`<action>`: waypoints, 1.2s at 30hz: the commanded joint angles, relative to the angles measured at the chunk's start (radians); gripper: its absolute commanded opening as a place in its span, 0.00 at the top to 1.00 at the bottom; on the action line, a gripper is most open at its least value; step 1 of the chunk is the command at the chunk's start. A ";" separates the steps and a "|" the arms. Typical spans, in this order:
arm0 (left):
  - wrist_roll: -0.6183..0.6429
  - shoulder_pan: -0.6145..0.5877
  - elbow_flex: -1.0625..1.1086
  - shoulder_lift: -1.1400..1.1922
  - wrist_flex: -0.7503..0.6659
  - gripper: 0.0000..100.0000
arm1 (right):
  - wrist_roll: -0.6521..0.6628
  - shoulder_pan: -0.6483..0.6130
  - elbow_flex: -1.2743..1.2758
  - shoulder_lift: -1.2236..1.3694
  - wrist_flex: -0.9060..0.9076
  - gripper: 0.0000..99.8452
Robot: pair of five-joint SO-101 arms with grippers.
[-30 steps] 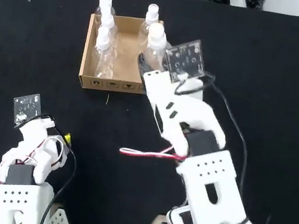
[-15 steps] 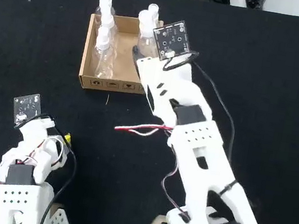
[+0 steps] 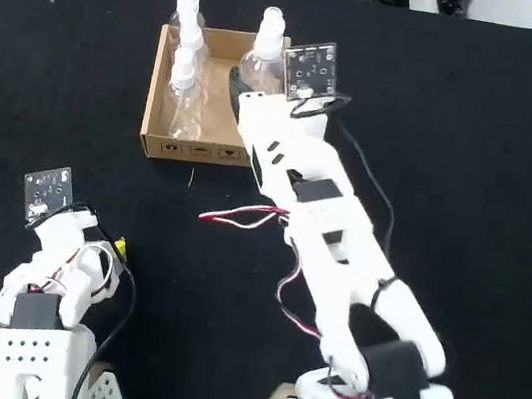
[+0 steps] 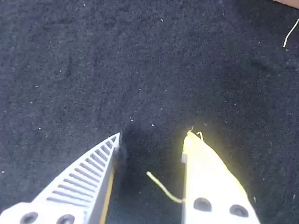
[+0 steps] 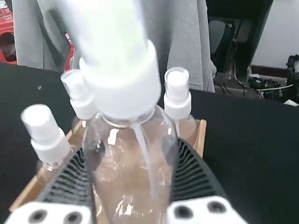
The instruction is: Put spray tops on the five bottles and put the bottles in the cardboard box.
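Fingers (image 5: 70, 186) of the right gripper (image 5: 131, 156) press both sides of a clear bottle (image 5: 126, 186), closed on it; the bottle stands upright, long axis vertical, white spray top (image 5: 117, 70) uppermost, over the right side of the box (image 3: 203, 152) near the table's (image 3: 478, 142) far edge. Other bottles (image 5: 176, 100), capped and upright, stand along the left side of the box and in its far right corner; marks on the box's front wall are too small to read. Left gripper (image 4: 153, 136) hangs near the near-left corner, fingers apart, holding nothing; a pale thread (image 3: 191, 178) lies just before the box.
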 commanded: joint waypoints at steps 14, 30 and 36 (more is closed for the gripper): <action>-0.002 -0.007 0.027 -0.012 0.005 0.80 | 0.002 0.023 -0.015 0.262 -0.347 0.99; -0.002 -0.007 0.027 -0.012 0.005 0.80 | 0.003 0.060 -0.151 0.522 -0.423 0.99; -0.002 -0.007 0.027 -0.012 0.005 0.80 | 0.003 0.060 -0.157 0.538 -0.423 0.99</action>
